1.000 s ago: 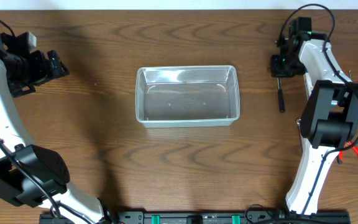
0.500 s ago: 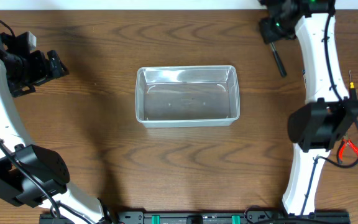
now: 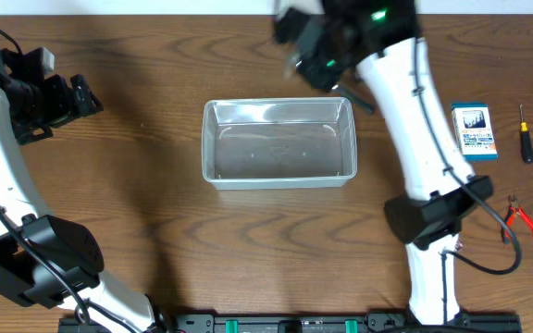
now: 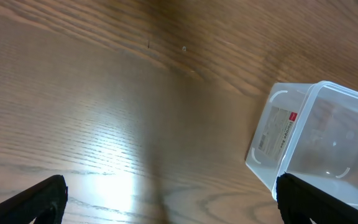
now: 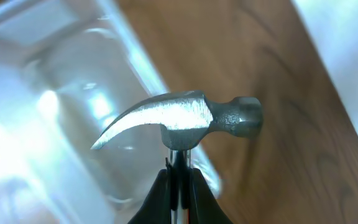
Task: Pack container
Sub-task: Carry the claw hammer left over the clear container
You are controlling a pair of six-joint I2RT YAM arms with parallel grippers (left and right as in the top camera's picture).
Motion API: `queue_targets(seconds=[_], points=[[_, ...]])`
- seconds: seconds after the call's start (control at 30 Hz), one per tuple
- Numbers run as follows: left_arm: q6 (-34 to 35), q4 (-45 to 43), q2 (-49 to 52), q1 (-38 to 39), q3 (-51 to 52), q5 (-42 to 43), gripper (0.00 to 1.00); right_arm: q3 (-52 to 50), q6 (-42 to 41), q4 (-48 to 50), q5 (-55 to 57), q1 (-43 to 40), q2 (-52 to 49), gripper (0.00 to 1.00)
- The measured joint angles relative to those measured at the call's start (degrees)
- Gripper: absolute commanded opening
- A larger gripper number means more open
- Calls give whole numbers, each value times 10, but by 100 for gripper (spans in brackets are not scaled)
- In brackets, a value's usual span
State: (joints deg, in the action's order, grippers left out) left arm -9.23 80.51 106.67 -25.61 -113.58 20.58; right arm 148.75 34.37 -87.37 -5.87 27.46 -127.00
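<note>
The clear plastic container (image 3: 277, 148) sits at the table's middle, with nothing in it. It also shows in the left wrist view (image 4: 328, 146) and, blurred, in the right wrist view (image 5: 48, 106). My right gripper (image 5: 179, 186) is shut on a claw hammer (image 5: 185, 118) just below its steel head. In the overhead view the right gripper (image 3: 327, 60) hovers over the container's far right corner, and the hammer's black handle (image 3: 360, 100) sticks out to the right. My left gripper (image 3: 86, 95) is open and empty at the far left, well away from the container.
A small blue-and-white box (image 3: 474, 130), a screwdriver (image 3: 525, 121) and red-handled pliers (image 3: 522, 220) lie on the wood table to the right. The right arm's white links stretch from the front edge up to the container.
The right arm has swung left from the table's far right corner to the container's far right corner, carrying the hammer. The left arm has not moved.
</note>
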Motion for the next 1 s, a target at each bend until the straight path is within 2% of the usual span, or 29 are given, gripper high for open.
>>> queue_targets(seconds=[0.23,0.5,1.0], points=[[0,0,0,0,0,0,98,0,45,-39,-7,65,0,1],[0,0,0,0,0,0,98,-24,110,-59,-66,69,0,1],[0,0,0,0,0,0,98,-170,137,63,-74,69,0,1]])
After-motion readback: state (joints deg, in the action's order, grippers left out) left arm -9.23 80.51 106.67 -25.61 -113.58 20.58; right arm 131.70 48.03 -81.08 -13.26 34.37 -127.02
